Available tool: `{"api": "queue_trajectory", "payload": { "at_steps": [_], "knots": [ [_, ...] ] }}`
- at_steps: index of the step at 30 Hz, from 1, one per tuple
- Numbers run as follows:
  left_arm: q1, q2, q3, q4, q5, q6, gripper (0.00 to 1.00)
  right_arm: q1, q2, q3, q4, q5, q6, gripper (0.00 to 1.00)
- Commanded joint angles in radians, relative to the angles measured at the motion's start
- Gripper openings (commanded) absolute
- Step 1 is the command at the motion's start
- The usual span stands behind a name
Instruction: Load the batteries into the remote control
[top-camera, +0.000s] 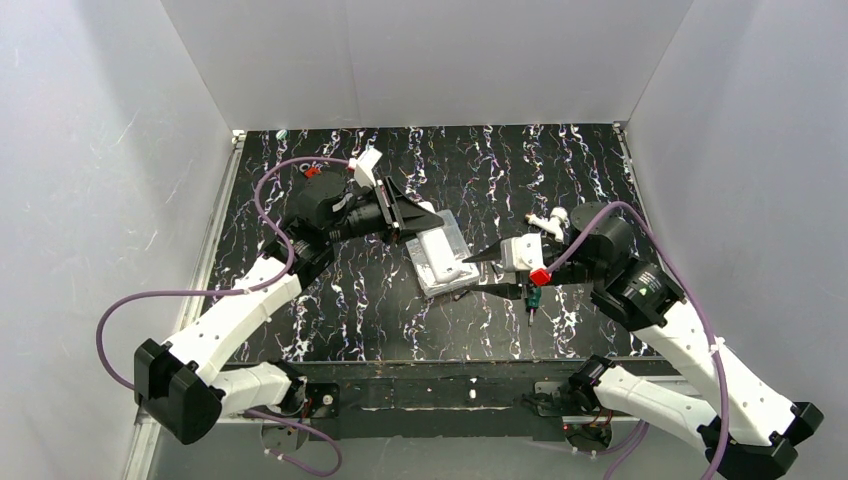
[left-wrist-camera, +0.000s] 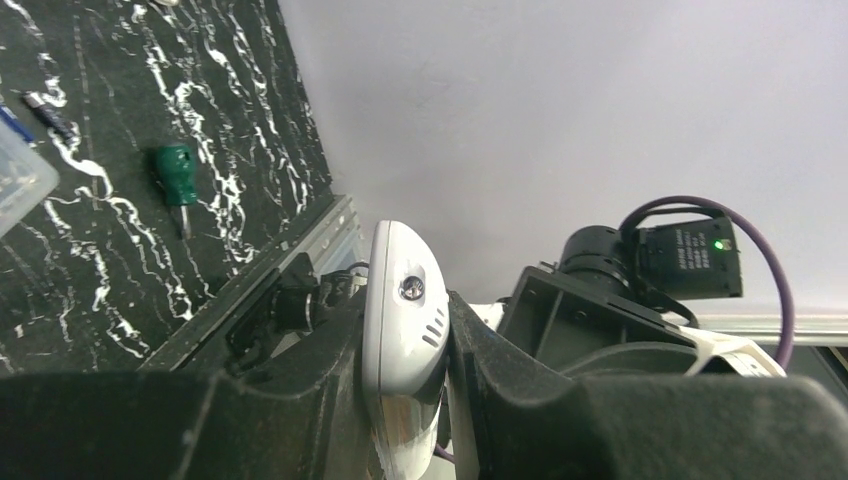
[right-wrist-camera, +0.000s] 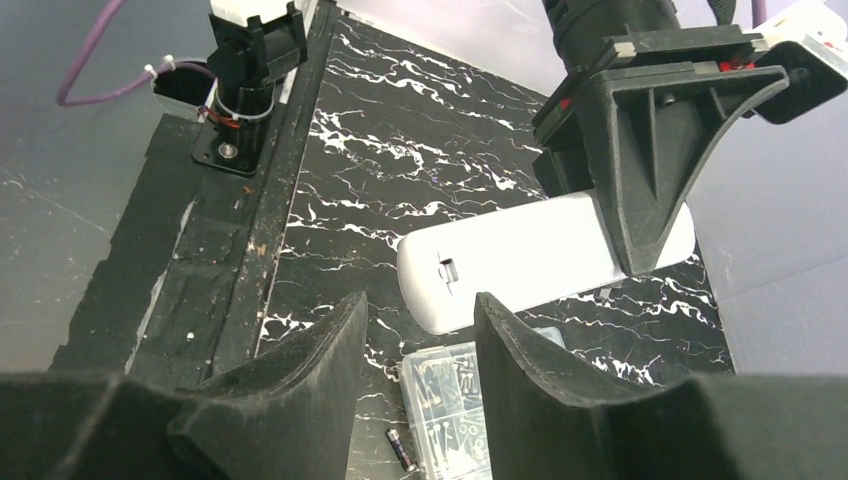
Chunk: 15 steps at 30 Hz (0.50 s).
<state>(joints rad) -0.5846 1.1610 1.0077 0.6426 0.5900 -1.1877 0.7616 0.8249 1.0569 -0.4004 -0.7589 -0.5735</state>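
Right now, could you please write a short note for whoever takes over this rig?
Left pincer: shut on the remote control, held above the table.
Right pincer: open, empty, at the remote's free end.
One battery lies on the table beside the clear box; a green screwdriver lies there too.
Done: remote picked up.
To do: open its battery cover, which looks closed, and load batteries.

Left pincer (left-wrist-camera: 400, 330) tightly closed; right pincer (right-wrist-camera: 420, 305) agape, both mid-table.
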Motion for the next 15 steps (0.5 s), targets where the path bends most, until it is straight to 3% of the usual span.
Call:
{"api": "queue_trajectory", "payload": {
  "at_steps": [1,9,15],
  "knots": [
    [-0.003,0.003,0.020,0.132,0.094,-0.050,0.00,0.004,0.014,0.051,-0.009,-0.005,-0.064,0.51],
    [-0.004,-0.002,0.011,0.109,0.092,-0.052,0.00,0.004,0.031,0.051,0.040,0.005,-0.054,0.46],
    [-0.004,-0.015,0.029,0.004,0.073,-0.019,0.00,0.005,0.051,0.051,0.071,0.017,-0.052,0.43]
  ]
}}
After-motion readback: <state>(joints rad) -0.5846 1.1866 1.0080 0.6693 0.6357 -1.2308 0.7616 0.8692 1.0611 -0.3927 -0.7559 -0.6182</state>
